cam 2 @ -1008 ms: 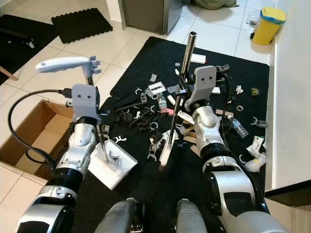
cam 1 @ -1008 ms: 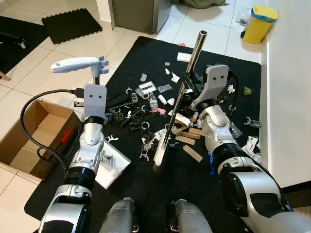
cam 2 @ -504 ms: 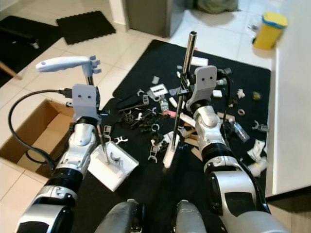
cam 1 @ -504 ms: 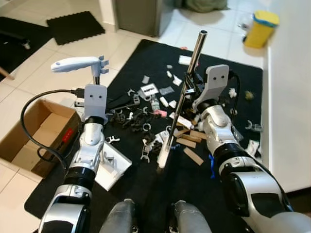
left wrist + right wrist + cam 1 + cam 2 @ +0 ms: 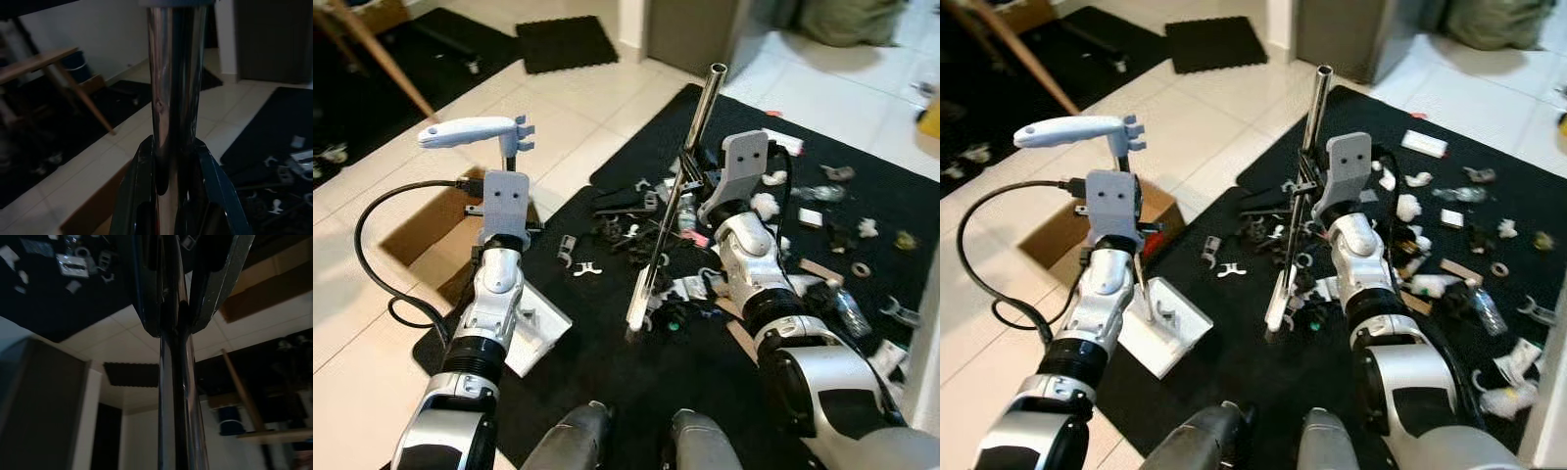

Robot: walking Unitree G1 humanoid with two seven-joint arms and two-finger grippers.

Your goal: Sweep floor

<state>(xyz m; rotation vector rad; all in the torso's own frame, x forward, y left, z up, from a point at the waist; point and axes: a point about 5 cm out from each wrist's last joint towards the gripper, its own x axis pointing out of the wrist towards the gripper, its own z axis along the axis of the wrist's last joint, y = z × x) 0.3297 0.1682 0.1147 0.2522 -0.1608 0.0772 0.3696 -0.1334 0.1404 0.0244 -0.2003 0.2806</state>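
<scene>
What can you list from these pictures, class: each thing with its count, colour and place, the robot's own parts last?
Rug: one, black, under the litter.
Litter: many pieces, white, black and tan, scattered on the rug.
Dustpan: one, white, at the rug's left edge.
Dustpan handle: one, white, above the left arm.
Broom pole: one, silver, slanting over the rug.
Cardboard box: one, brown, on the tiles left of the rug.
Small mat: one, black, far tiles.
Left end effector: black, shut on the dustpan's pole.
Right end effector: black, shut on the broom pole.
</scene>
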